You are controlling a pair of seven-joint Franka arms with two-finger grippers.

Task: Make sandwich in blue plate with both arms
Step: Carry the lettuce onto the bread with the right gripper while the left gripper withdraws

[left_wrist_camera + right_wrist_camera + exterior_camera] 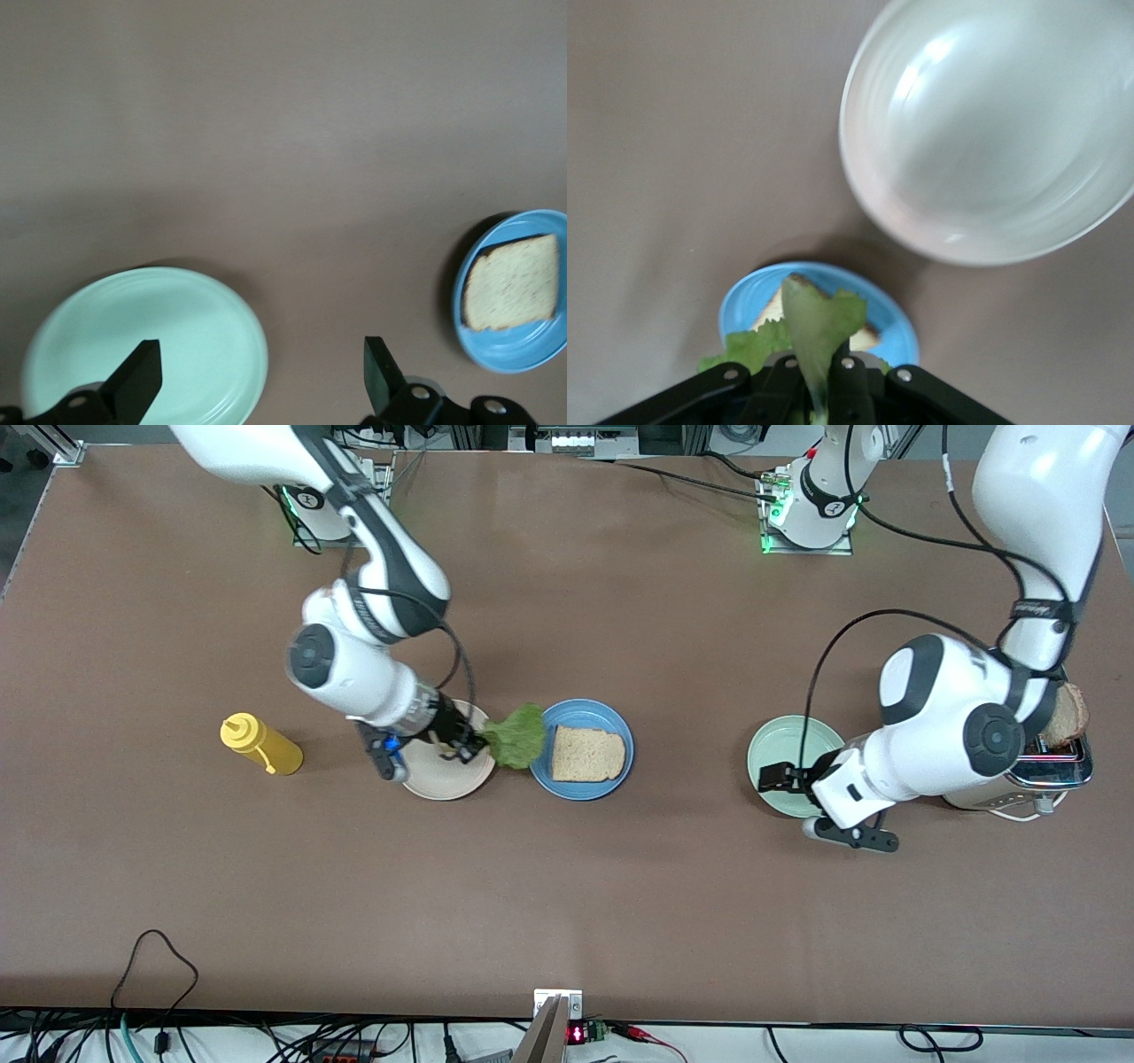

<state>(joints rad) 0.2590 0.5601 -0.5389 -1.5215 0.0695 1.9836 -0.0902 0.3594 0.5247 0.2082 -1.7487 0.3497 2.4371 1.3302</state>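
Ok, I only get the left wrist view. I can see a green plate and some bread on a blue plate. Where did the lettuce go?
Observer: The right gripper is shut on the lettuce. It holds the leaf between the white plate and the blue plate.
Operator: Is there more bread?
Observer: Yes. A second slice sticks out of a toaster at the left arm's end of the table. The toaster is beside the green plate, and your open left gripper hangs over that plate.
Operator: Anything else?
Observer: A yellow squeeze bottle lies beside the white plate, toward the right arm's end.
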